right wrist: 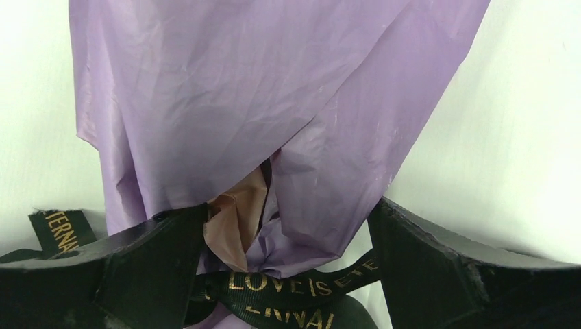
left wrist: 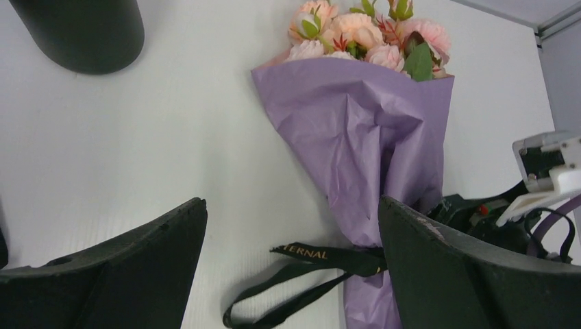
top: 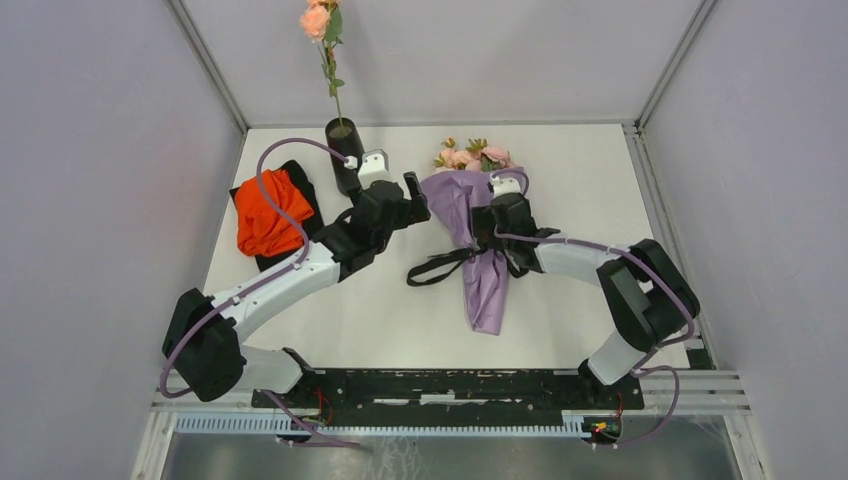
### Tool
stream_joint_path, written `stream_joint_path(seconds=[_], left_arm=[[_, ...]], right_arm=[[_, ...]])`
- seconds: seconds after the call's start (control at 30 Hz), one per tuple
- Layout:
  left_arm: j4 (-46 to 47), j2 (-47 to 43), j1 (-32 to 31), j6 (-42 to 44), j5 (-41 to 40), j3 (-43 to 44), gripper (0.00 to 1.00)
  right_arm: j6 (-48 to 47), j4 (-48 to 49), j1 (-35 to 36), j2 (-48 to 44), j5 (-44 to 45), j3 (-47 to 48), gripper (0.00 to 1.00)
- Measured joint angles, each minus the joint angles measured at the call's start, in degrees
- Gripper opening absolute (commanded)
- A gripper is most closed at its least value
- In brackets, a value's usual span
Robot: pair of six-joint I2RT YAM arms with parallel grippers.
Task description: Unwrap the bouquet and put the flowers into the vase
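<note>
One bouquet point(top: 452, 200), one black ribbon point(top: 435, 268) on it. Blooms point(left wrist: 356, 29) at its top: I count five in the left wrist view, and any others are hidden by the wrap. One single rose point(top: 316, 20) in one vase point(top: 342, 140). Two cloths: one orange-red cloth point(top: 265, 212), one black cloth point(top: 297, 172). One surface point(top: 400, 320). Mine: two left fingers point(left wrist: 116, 274) and two right fingers point(right wrist: 445, 267), four in all.
</note>
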Motion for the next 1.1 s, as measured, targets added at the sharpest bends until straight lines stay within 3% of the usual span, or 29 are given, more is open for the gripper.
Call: stream_joint_path(seconds=[0.33, 0.63, 0.93, 1.1], left_arm=[[-0.11, 1.25, 0.0, 0.02, -0.9, -0.02, 1.0], [-0.04, 1.31, 0.0, 0.17, -1.05, -0.26, 1.0], [2.78, 6.62, 0.0, 0.31, 3.04, -0.24, 1.0], [3.91, 9.14, 0.0, 0.26, 6.23, -0.24, 1.0]], right_arm=[[-0.31, -3.02, -4.39, 10.51, -1.84, 15.5, 0.91], [-0.07, -3.1, -8.04, 11.82, -5.7, 20.02, 0.91], [-0.96, -2.27, -9.11, -1.44, -8.26, 13.81, 0.89], [-4.48, -4.02, -11.93, -4.5, -1.75, 12.48, 0.9]])
